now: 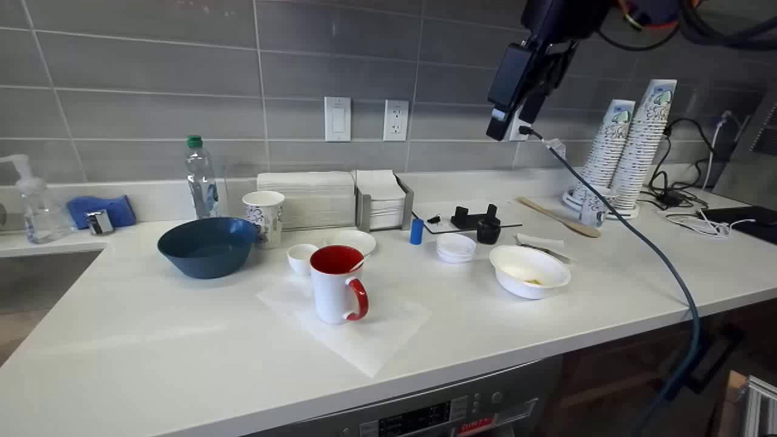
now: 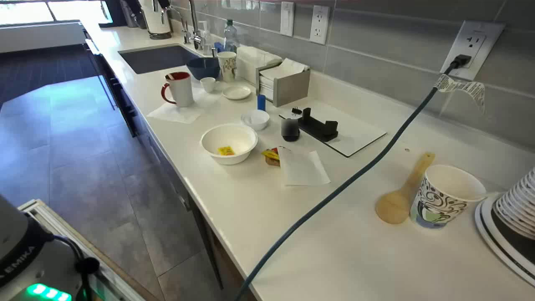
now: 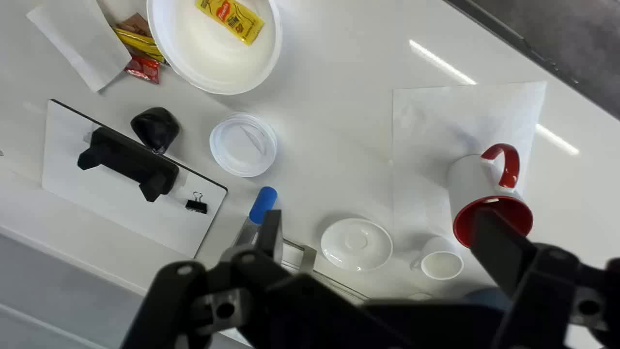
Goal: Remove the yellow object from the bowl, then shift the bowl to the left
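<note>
- Spreading wide nearest the lens in the wrist view, our hand (image 3: 381, 235) is hanging well above the table (image 1: 182, 364), its two fingertips standing well apart.
- We are finding the yellow packet (image 3: 232, 20) inside the shallow white bowl (image 3: 213, 58), where it is lying on the bottom, off to one side; in both exterior views we are also seeing it there.
- That bowl is standing upright near the table's front edge, with a small white stack (image 3: 243, 145) sitting near it.
- Just beside the bowl, a folded napkin (image 2: 303, 169) is partly covering some other packets (image 3: 144, 69), yellow and red.
- We are looking at a black bracket (image 3: 133, 160) resting on a white board (image 3: 160, 218), with a binder clip (image 3: 196, 205) lying near it.
- A white mug (image 1: 331, 294) with a red inside is standing upright on a paper sheet (image 1: 373, 352), while a saucer (image 3: 357, 244) and a small cup (image 3: 441, 261) are sitting near it.
- Toward the sink (image 2: 156, 58), a dark blue bowl (image 1: 209, 255) is sitting; we are not managing to tell whether it is touching the paper cup (image 1: 270, 221) next to it.
</note>
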